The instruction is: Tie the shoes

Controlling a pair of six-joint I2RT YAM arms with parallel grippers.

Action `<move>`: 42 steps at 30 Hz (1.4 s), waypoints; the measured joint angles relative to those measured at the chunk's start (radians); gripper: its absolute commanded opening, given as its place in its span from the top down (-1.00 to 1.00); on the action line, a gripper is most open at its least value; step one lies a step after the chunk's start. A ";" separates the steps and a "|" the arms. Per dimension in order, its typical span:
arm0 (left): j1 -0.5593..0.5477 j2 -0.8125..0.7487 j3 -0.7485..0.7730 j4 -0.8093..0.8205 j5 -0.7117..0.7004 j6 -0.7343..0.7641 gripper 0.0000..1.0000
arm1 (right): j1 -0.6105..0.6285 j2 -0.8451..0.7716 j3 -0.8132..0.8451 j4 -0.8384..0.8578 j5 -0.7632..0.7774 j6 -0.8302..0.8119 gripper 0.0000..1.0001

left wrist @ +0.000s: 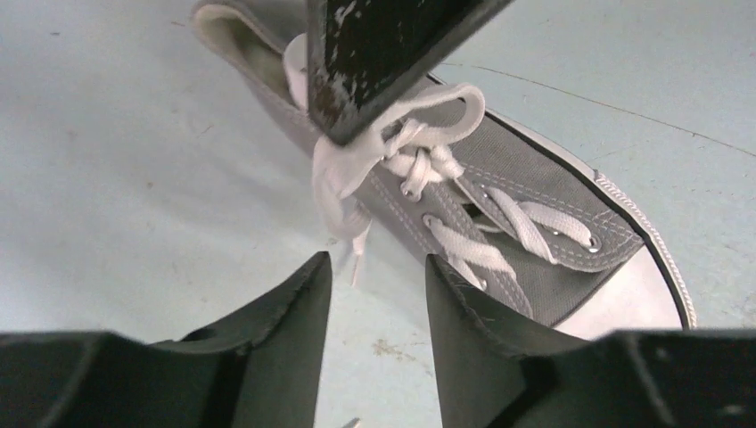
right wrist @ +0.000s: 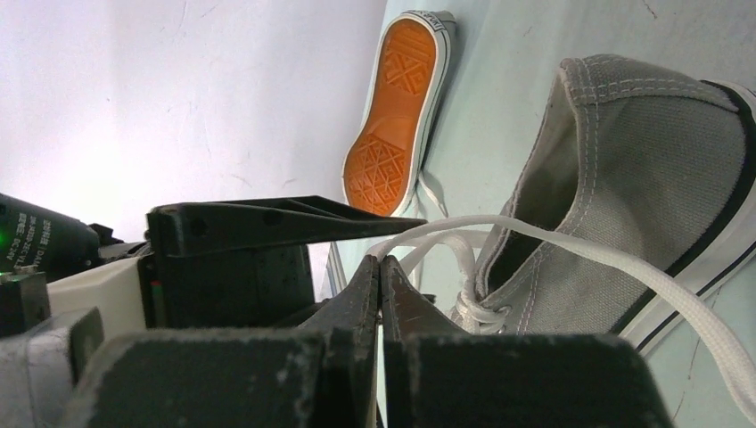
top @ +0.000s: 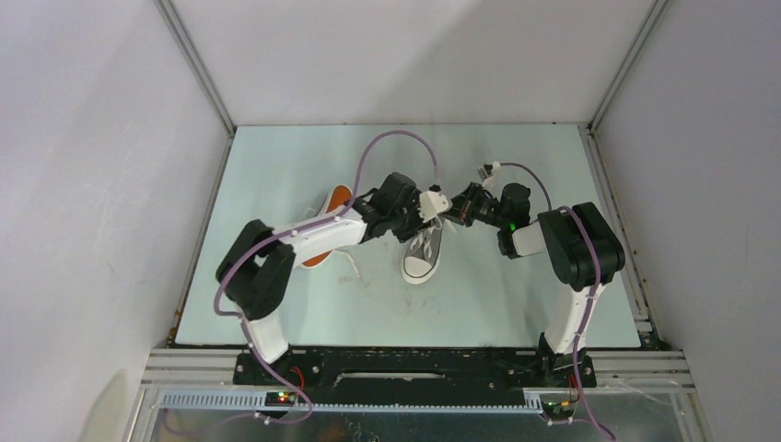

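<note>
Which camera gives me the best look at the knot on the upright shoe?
Left wrist: the knot sits mid-frame, its crossings clear, though the right gripper covers the lace beside it. Right wrist shows only a small bunch below the shoe collar. Top external shows the shoe tiny, knot indistinct.

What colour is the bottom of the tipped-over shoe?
Orange with a criss-cross tread: the flat sole of the tipped grey canvas sneaker. Best in the right wrist view.
</note>
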 measured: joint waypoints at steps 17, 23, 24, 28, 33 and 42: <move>0.003 -0.259 -0.484 0.711 -0.097 -0.313 -0.26 | -0.005 0.000 0.000 0.006 0.001 0.008 1.00; 0.008 -0.208 -0.512 0.886 -0.098 -0.361 -0.10 | -0.006 0.000 0.000 0.014 0.001 0.020 1.00; 0.008 -0.196 -0.512 0.912 -0.097 -0.366 -0.10 | -0.007 0.000 0.000 0.015 0.001 0.023 1.00; 0.008 -0.154 -0.512 1.001 -0.089 -0.371 -0.05 | -0.011 0.000 0.000 0.021 0.001 0.029 1.00; 0.008 -0.112 -0.510 1.026 -0.084 -0.378 0.10 | -0.013 0.000 0.000 0.032 0.001 0.034 1.00; 0.010 -0.048 -0.469 1.046 -0.077 -0.395 0.17 | -0.013 0.000 0.000 0.042 0.001 0.035 1.00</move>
